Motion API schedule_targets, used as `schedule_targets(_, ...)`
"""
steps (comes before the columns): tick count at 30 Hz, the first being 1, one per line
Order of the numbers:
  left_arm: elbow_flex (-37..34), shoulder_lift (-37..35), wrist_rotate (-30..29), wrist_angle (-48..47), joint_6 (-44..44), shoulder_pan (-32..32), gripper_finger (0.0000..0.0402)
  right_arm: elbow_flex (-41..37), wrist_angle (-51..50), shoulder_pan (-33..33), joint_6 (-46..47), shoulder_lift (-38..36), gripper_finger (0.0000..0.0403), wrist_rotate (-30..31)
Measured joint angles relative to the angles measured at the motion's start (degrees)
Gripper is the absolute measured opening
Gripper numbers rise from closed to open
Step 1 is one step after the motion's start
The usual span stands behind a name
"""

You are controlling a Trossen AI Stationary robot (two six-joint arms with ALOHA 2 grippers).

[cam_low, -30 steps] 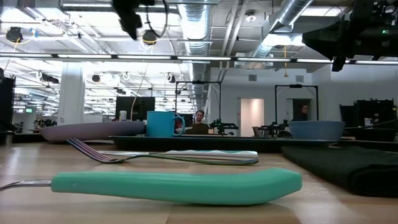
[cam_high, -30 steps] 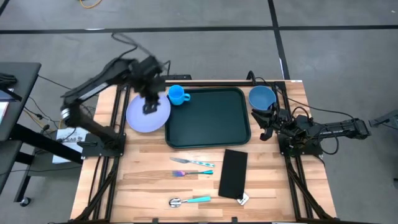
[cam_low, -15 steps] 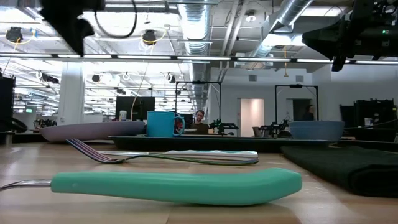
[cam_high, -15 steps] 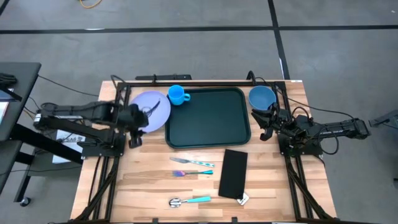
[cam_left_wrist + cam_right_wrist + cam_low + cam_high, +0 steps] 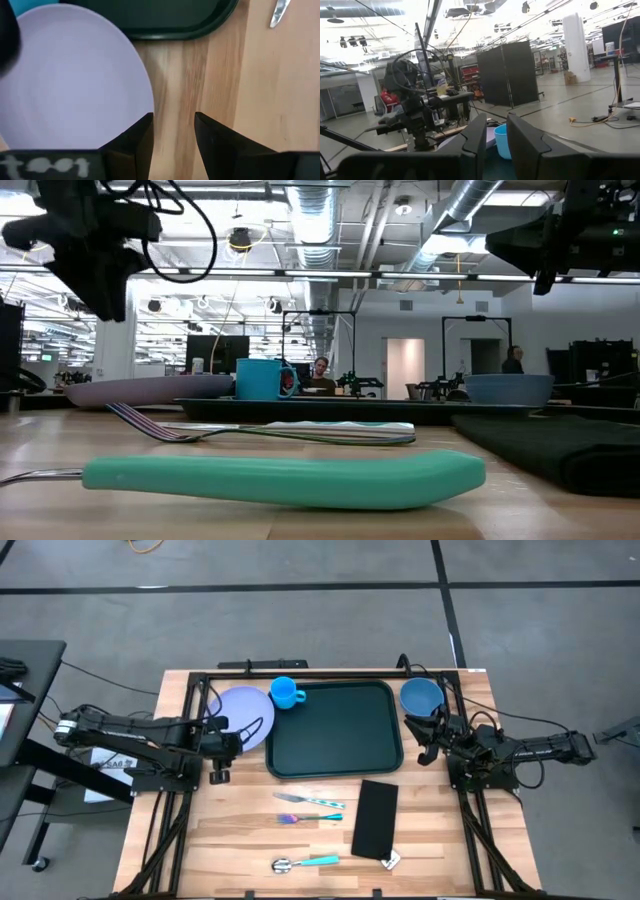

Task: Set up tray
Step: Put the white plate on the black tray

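The dark green tray (image 5: 335, 730) lies at the table's far middle. A lavender plate (image 5: 247, 710) lies flat on the wood at its left, and a blue cup (image 5: 286, 692) stands at the tray's far left corner. My left gripper (image 5: 222, 762) hangs low by the plate's near edge (image 5: 145, 95), pointing steeply down and open, with only bare wood between its fingers (image 5: 172, 120). My right gripper (image 5: 428, 743) waits at the tray's right, raised and roughly level, open by a narrow gap (image 5: 497, 131) with nothing in it.
A blue bowl (image 5: 421, 696) stands at the far right, beside the tray. A black napkin (image 5: 375, 820) lies near the tray's near right corner. A knife (image 5: 310, 801), a fork (image 5: 312, 817) and a teal-handled spoon (image 5: 305, 862) lie on the near half.
My left arm has folded back from high above the plate. Its gripper has come down and toward the table's near left, and now hangs low at the plate's near edge. It has stayed open, and the plate has not moved.
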Motion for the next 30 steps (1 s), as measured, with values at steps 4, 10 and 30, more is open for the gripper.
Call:
schedule_targets(4, 0.0, 0.0, 0.9, 0.7, 0.9, 0.0, 0.0130, 0.0, 0.0, 0.0, 0.0, 0.0, 0.0068, 0.0)
schedule_targets(10, -0.2, 0.0, -3.1, 4.0, -4.0, 1.3, 0.0130, 0.0, 0.0, 0.0, 0.0, 0.0, 0.0068, 0.0)
schedule_targets(30, -5.4, 2.6, -1.8, 8.1, -23.4, 8.3, 0.0130, 0.0, 0.0, 0.0, 0.0, 0.0, 0.0068, 0.0)
